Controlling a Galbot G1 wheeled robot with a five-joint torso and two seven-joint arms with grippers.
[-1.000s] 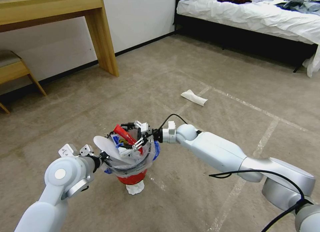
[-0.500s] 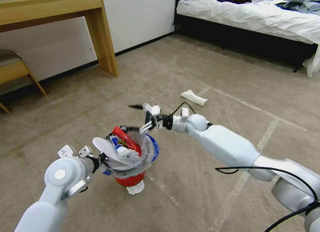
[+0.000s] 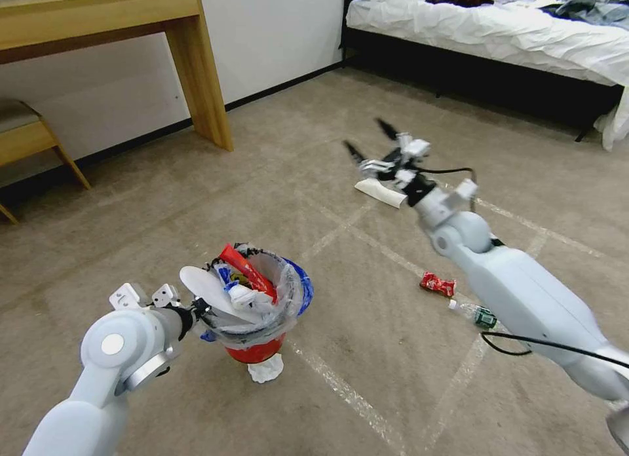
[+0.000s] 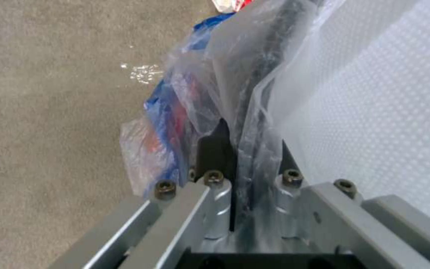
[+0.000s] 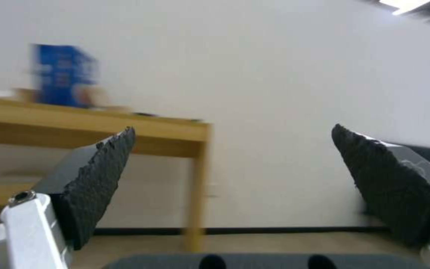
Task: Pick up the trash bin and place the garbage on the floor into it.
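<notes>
A white wall (image 3: 268,30) with a dark skirting runs from nine to twelve o'clock. Against it stands a light wooden desk (image 3: 118,14), a low wooden stool (image 3: 26,135) beside it at ten. At one o'clock, a bed (image 3: 498,30) with rumpled white sheets on a black frame.

No legible text anywhere; print on the red wrapper (image 3: 438,284) and bottle label (image 3: 485,318) too small to read.

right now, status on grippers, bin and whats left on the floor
Left gripper shut on trash bin rim. Right gripper open, empty, above white slipper. Red wrapper, small bottle on floor.
</notes>
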